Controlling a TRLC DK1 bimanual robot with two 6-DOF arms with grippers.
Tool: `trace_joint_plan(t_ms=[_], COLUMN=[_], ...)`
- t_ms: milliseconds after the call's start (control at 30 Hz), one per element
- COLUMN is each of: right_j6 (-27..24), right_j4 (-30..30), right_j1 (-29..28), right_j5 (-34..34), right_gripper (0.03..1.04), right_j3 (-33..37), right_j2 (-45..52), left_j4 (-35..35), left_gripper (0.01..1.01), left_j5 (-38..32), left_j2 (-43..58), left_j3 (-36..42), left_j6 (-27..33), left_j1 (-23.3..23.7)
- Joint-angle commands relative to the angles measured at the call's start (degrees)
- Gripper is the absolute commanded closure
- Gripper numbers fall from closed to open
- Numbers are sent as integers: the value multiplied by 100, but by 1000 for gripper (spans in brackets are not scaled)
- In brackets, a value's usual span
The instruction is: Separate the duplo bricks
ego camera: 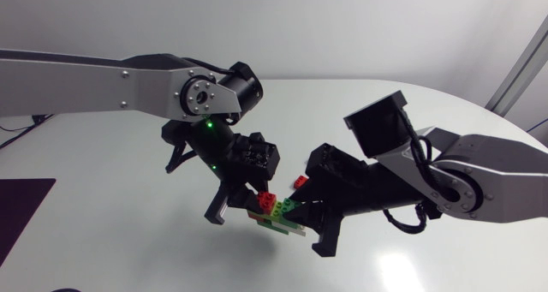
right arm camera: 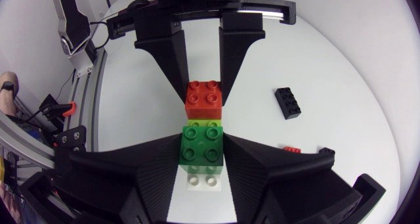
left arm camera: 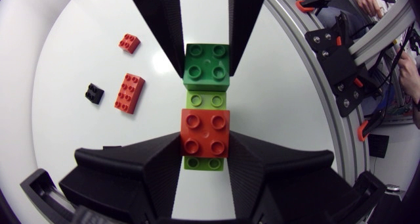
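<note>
A stack of duplo bricks hangs above the table between my two grippers. On a long light green brick (left arm camera: 206, 100) sit a red brick (left arm camera: 205, 132) and a dark green brick (left arm camera: 207, 66). My left gripper (left arm camera: 205, 144) is shut on the red brick (right arm camera: 203, 100). From the opposite side, my right gripper (right arm camera: 202, 150) is shut on the dark green brick (right arm camera: 202, 144). A white brick (right arm camera: 202, 180) shows under the stack in the right wrist view. From above, the left gripper (ego camera: 244, 202) and right gripper (ego camera: 301, 213) meet at the stack (ego camera: 278, 211).
Loose bricks lie on the white table (ego camera: 128, 181): a small red one (left arm camera: 129, 43), a longer red one (left arm camera: 129, 92), a small black one (left arm camera: 94, 92) and a longer black one (right arm camera: 289, 102). A dark mat (ego camera: 21, 211) lies at the left edge.
</note>
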Motion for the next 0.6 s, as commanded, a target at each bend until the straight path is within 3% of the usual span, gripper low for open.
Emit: trace_joint_plan(t_ms=[0,333,567], right_j6=[96,122,351], right_j4=[-81,-161,-424], right_j1=[45,9,-316], right_j5=[-1,-36,-862], right_gripper=[733,736,748], right_j3=[-218,-226,-24], right_j2=[-36,-72,210], left_j4=[22,75,224], left_gripper=[869,869,869], left_j5=[47,-5,-146], left_j2=[-69,-130,-201], left_j3=[-14,-75,-190], left_j6=[-84,-154,-242], left_j1=[-47,-153,-241])
